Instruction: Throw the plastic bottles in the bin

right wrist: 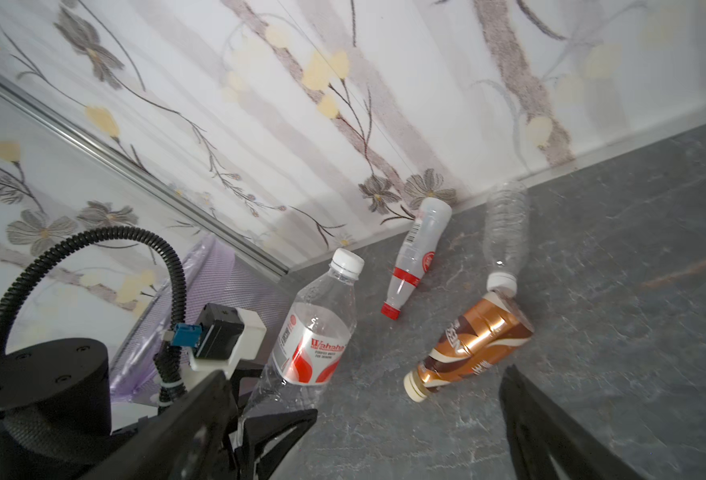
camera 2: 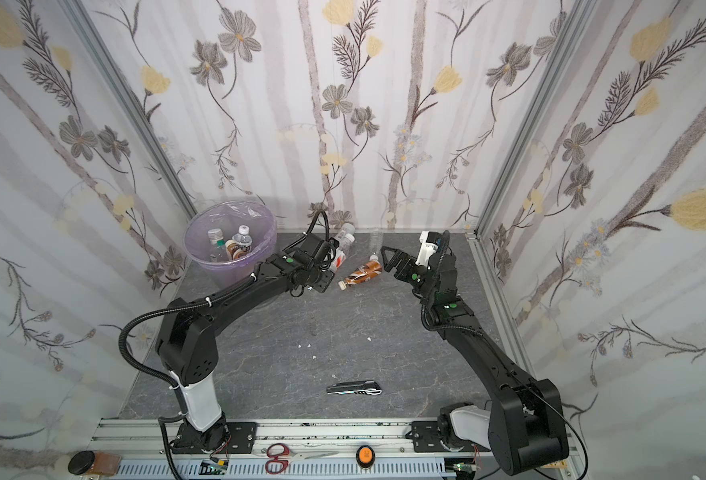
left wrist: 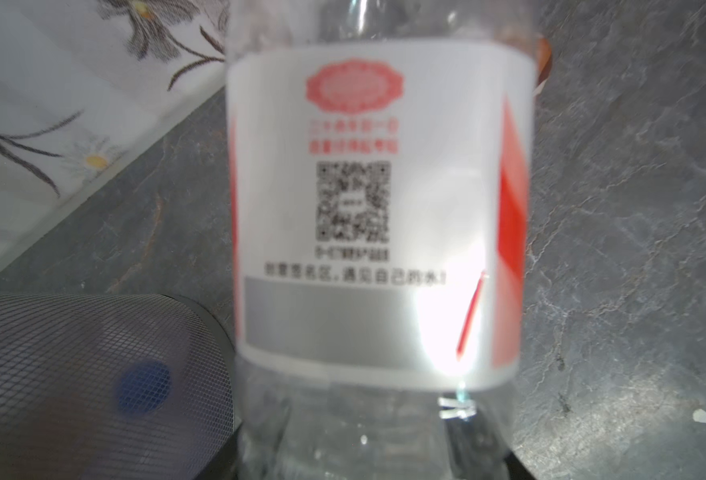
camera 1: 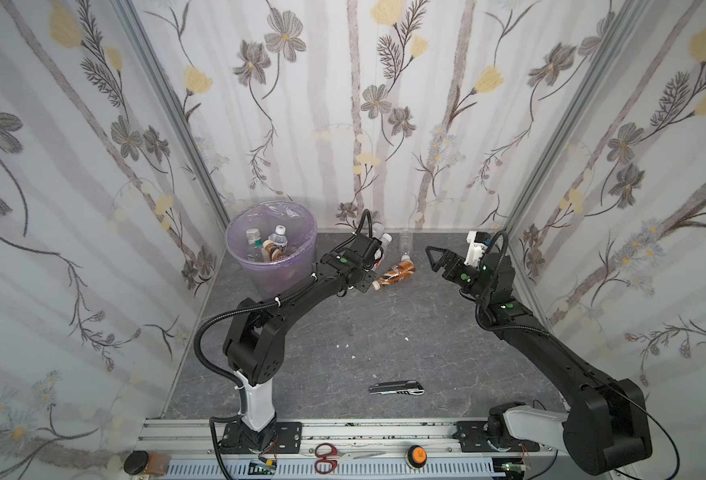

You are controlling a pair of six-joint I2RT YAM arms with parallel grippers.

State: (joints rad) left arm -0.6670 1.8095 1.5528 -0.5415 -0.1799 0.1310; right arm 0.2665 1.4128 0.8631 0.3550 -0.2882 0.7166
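"Wahaha" in red on clear bottle point(right wrist: 314, 299), QR code point(left wrist: 353, 201) on white bottle label point(left wrist: 447, 124), other print blurred

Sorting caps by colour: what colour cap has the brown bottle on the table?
The cap is cream; the right wrist view shows it best.

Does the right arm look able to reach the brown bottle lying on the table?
Probably yes. The right gripper is open and hangs just beside the brown bottle, with bare table between them; the left gripper holds its clear bottle on the far side.
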